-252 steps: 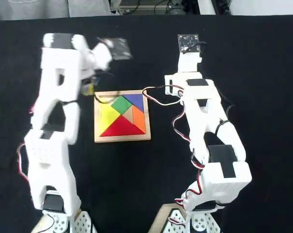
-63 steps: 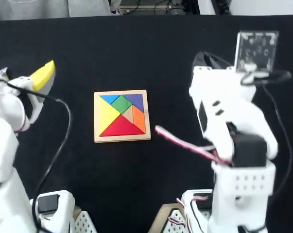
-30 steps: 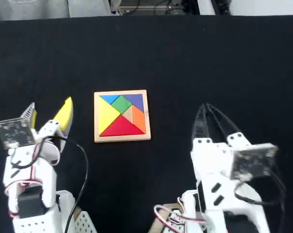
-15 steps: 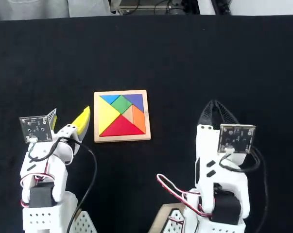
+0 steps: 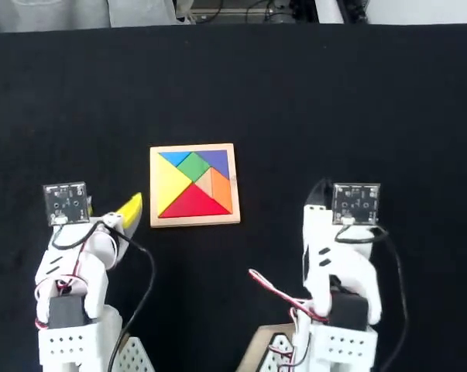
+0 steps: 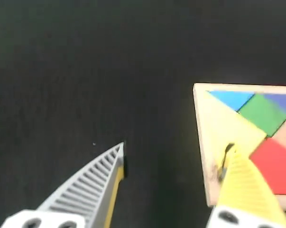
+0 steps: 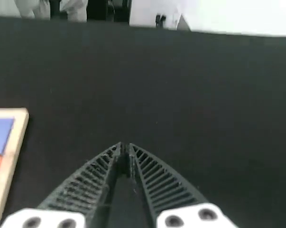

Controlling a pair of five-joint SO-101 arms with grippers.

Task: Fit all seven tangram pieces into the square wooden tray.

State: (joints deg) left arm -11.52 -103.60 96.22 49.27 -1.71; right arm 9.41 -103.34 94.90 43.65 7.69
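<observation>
left gripper [image 6: 176,148] and right gripper [image 7: 126,146] retreated, seemingly parked.

The white left arm [image 5: 74,267] is sitting folded at the lower left of the high view, its yellow-and-grey hand [image 6: 176,149] gaping wide, holding nothing. The white right arm [image 5: 334,260] is sitting folded at lower right, its black hand [image 7: 124,151] pressing closed.

From here I have room to pass over the black counter [image 5: 334,101] on the far side of the tray [image 5: 194,223] and to its right. The left gripper [image 6: 176,148], fingers spread, crowds the tray's near left corner. The right gripper [image 7: 124,145], fingers pressed together, sits well apart from the tray's right edge.
</observation>
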